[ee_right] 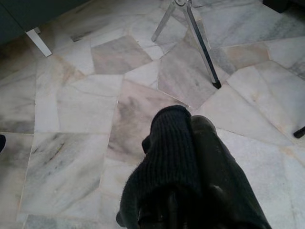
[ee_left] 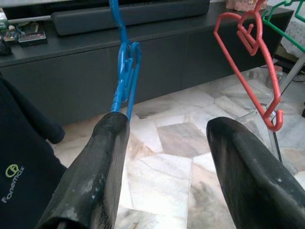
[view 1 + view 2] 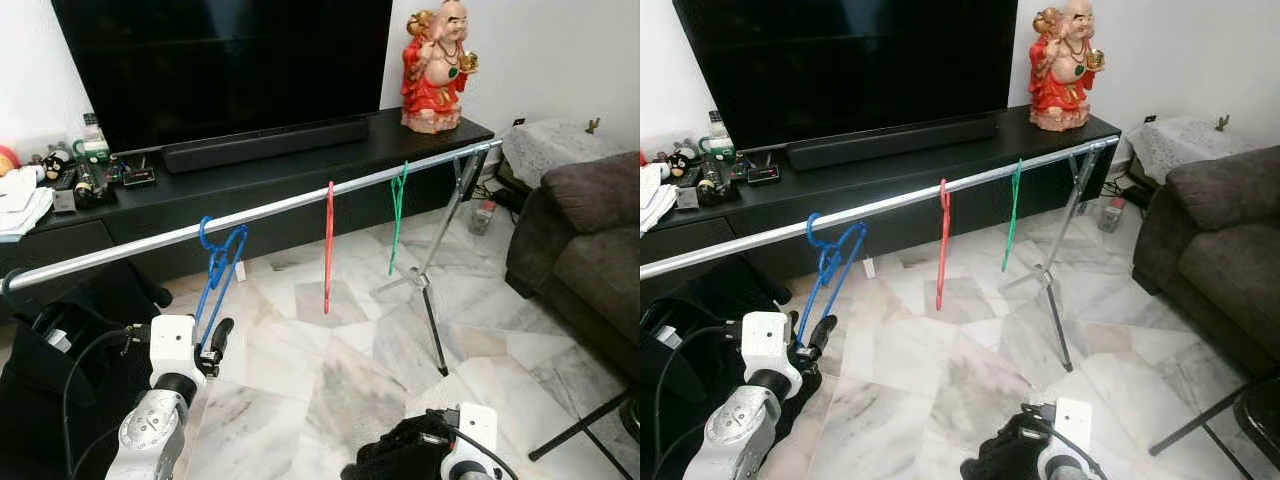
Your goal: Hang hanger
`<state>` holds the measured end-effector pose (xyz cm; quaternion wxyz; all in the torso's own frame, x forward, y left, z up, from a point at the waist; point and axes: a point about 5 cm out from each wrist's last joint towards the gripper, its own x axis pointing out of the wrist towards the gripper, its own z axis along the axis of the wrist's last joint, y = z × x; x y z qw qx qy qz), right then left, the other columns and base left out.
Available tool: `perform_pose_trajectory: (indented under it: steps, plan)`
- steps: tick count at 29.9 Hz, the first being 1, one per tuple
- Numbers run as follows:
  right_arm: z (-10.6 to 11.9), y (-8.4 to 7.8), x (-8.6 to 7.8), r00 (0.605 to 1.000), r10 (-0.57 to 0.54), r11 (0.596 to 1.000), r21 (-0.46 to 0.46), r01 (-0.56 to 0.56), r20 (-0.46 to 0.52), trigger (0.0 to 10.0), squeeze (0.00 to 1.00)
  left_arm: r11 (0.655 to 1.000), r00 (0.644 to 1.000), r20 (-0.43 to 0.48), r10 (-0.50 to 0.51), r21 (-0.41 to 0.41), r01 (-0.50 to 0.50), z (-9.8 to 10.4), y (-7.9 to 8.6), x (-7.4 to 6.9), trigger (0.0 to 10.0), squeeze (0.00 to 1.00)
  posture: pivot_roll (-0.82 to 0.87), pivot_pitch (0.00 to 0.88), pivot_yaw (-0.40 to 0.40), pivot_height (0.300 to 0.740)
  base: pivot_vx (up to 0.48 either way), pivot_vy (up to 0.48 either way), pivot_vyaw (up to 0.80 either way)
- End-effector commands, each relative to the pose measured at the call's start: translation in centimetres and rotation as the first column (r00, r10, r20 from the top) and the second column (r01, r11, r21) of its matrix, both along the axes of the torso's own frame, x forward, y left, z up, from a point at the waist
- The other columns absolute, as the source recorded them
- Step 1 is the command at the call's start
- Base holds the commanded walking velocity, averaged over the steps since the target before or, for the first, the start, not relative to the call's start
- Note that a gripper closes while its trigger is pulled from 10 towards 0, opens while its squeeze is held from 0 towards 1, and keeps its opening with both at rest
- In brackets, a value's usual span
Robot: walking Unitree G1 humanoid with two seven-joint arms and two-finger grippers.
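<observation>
A silver rail point(image 3: 280, 209) crosses the room in front of the TV console. From it hang a blue hanger point(image 3: 218, 268), a red hanger point(image 3: 328, 245) and a green hanger point(image 3: 397, 215). My left gripper point(image 3: 214, 345) is open just below the blue hanger's lower end. In the left wrist view the blue hanger point(image 2: 125, 71) runs down to the tip of one finger point(image 2: 107, 157), and nothing is clamped. My right gripper point(image 1: 186, 119) is low over the marble floor, shut on a black knit cloth point(image 1: 167, 157).
The rail's tripod leg point(image 3: 432, 320) stands on the floor at the right. A dark sofa point(image 3: 590, 250) is at the far right. A black console point(image 3: 250, 190) carries a TV, a soundbar and a red statue point(image 3: 436, 65). Black clothing point(image 3: 60, 370) lies at the left.
</observation>
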<state>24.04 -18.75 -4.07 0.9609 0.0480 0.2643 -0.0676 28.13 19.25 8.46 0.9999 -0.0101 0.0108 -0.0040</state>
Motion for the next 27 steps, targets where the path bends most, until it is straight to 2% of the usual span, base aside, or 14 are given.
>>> perform_pose_trajectory:
  steps: [1,5,9,21,27]
  plan:
    - [0.3,-0.1,0.2,1.000,0.002,1.000,-0.011,-0.002,0.025,10.0,0.00,1.000,1.000,0.013,0.000,0.006,0.000,0.3,0.1,0.1,10.0,0.00,0.12,0.021,0.031,0.740,0.000,0.000,0.00]
    - [0.3,0.2,0.3,1.000,0.010,1.000,-0.006,-0.010,0.028,10.0,0.00,1.000,1.000,0.016,0.010,0.006,-0.010,0.4,0.2,0.1,10.0,0.00,0.12,0.021,0.030,0.740,0.214,0.000,0.00]
    - [0.8,0.9,1.1,0.998,0.030,1.000,-0.001,-0.030,0.051,10.0,0.00,1.000,1.000,0.018,0.009,0.010,-0.009,0.4,0.4,0.1,10.0,0.00,0.13,0.021,0.030,0.740,0.347,0.000,0.00]
    - [1.2,1.1,1.6,0.997,0.039,0.999,-0.008,-0.039,0.059,10.0,0.00,1.000,1.000,0.014,-0.021,0.019,0.021,0.4,-0.1,0.2,10.0,0.00,0.12,0.016,0.027,0.740,0.338,0.000,0.00]
    - [1.2,0.9,1.7,0.998,0.047,0.999,-0.021,-0.046,0.050,10.0,0.00,0.998,0.998,0.019,-0.062,0.030,0.061,0.6,-0.8,0.4,10.0,0.00,0.12,0.007,0.023,0.740,0.000,0.000,0.00]
